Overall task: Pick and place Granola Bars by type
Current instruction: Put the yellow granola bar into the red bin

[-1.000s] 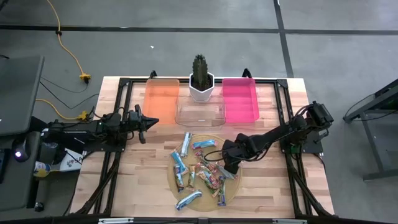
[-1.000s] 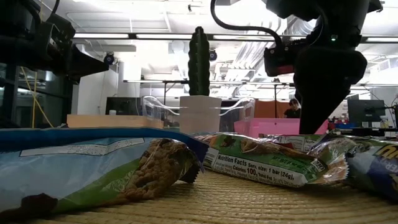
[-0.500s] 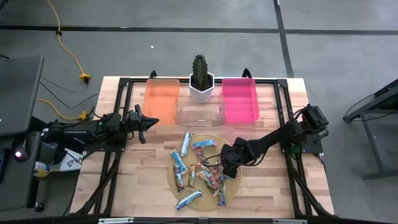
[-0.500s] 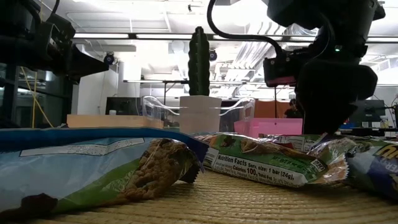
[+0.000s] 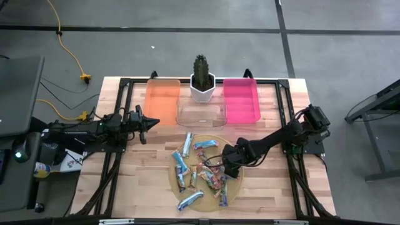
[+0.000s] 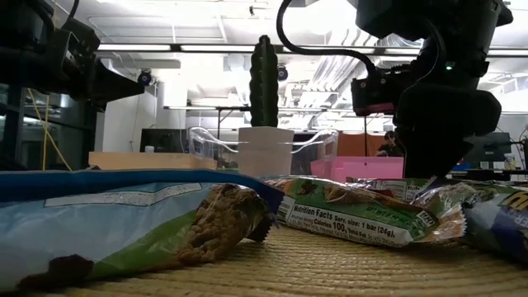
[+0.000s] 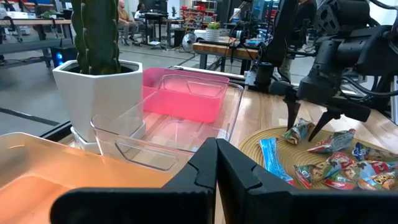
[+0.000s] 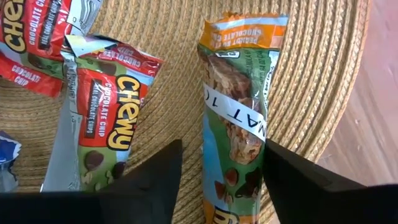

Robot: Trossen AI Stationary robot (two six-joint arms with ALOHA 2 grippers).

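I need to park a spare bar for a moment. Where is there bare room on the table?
Bare wood lies between the orange bin and the woven mat, and right of the mat below the pink bin. The mat is crowded with Granola Bars and the right pincer.

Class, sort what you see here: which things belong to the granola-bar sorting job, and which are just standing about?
Part of the job:
- Granola Bars piled on the round woven mat
- orange bin, clear bin, pink bin
- right gripper, open, straddling an orange-and-green bar

Just standing about:
- potted cactus
- left gripper, shut, waiting by the orange bin
- yellow cable on the floor
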